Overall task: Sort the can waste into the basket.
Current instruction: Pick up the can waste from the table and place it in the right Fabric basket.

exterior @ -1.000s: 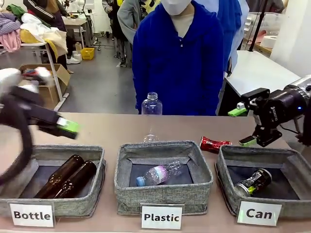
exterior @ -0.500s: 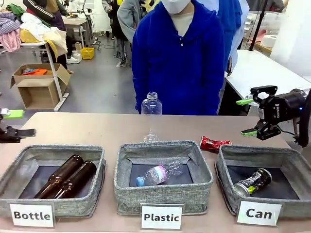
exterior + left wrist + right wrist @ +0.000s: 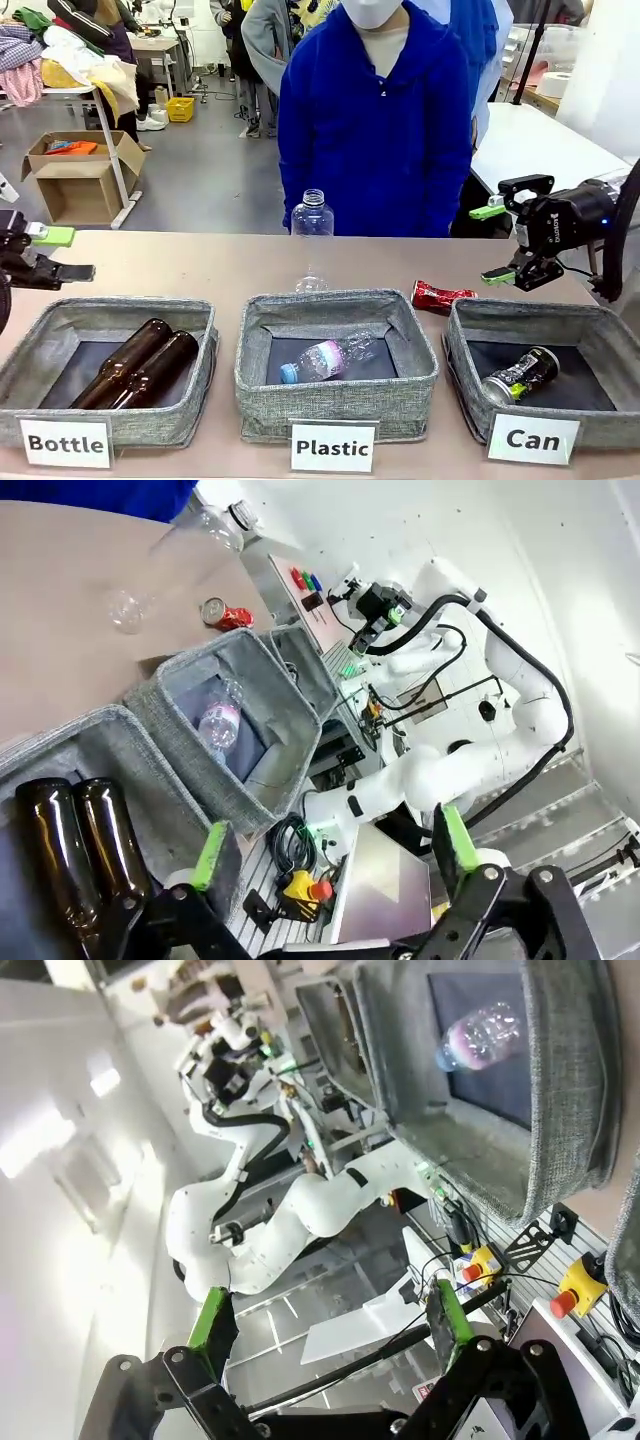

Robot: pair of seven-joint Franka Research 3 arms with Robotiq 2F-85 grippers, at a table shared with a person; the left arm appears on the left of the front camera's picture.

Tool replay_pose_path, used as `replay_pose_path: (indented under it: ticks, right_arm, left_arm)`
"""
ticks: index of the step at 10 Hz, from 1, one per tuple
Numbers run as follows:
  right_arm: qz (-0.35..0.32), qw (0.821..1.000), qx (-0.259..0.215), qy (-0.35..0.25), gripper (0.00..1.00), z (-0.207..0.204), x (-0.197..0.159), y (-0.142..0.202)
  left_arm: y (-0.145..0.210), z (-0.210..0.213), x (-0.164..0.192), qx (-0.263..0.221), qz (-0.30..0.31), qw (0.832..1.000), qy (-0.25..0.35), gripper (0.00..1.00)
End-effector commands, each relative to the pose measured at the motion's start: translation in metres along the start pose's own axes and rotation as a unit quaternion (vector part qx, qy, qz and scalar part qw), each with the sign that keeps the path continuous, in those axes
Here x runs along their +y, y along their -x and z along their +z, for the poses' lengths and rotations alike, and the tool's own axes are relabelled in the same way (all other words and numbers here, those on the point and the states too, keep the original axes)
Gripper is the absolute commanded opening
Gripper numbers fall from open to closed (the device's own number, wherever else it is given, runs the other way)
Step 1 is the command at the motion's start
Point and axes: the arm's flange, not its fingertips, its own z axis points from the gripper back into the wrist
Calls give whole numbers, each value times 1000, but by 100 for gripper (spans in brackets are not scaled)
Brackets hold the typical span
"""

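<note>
A crushed red can (image 3: 438, 297) lies on the table just behind the left rear corner of the grey "Can" basket (image 3: 462, 366). A black can (image 3: 522, 374) lies on its side inside that basket. My right gripper (image 3: 492, 243) hovers open and empty above the table, up and to the right of the red can. My left gripper (image 3: 60, 253) hangs open and empty at the table's far left, behind the "Bottle" basket. The left wrist view shows the red can (image 3: 225, 614) far beyond my open left gripper (image 3: 333, 835). In the right wrist view my right gripper (image 3: 330, 1310) has nothing between its fingers.
The "Bottle" basket (image 3: 205, 345) holds two brown bottles (image 3: 140, 365). A clear plastic bottle (image 3: 327, 358) lies in the "Plastic" basket (image 3: 250, 350). Another clear bottle (image 3: 312, 214) stands at the far edge. A person in blue (image 3: 375, 130) stands behind the table.
My left arm has drawn back from above the "Bottle" basket to the table's left edge. The right gripper barely moved. Both stayed open.
</note>
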Motion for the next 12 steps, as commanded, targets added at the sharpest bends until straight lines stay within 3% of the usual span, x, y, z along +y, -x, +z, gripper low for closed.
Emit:
replay_pose_path:
  ticks: [1, 6, 7, 8, 9, 10, 11, 12]
  right_arm:
    - [-10, 1000, -4, 0, 100, 1, 1, 4]
    - [0, 1000, -1, -1, 100, 1, 0, 0]
    - [9, 992, -68, 108, 100, -5, 11, 3]
    - [-16, 960, -197, 198, 100, -9, 27, -11]
    - [-47, 912, -312, 262, 100, -8, 38, -32]
    - [-69, 897, -343, 269, 100, 3, 41, -47]
    - [-71, 902, -353, 239, 100, 19, 35, -39]
    - [-26, 928, -303, 214, 100, 36, 26, -10]
  left_arm:
    - [2, 5, -3, 1, 5, 1000, -3, 100]
    - [2, 5, -3, 1, 5, 1000, -3, 100]
    - [2, 5, -3, 1, 5, 1000, -3, 100]
    - [2, 5, -3, 1, 5, 1000, -3, 100]
    - [2, 5, -3, 1, 5, 1000, -3, 100]
    - [2, 5, -3, 1, 5, 1000, -3, 100]
    - [2, 5, -3, 1, 5, 1000, -3, 100]
    - [2, 5, -3, 1, 5, 1000, -3, 100]
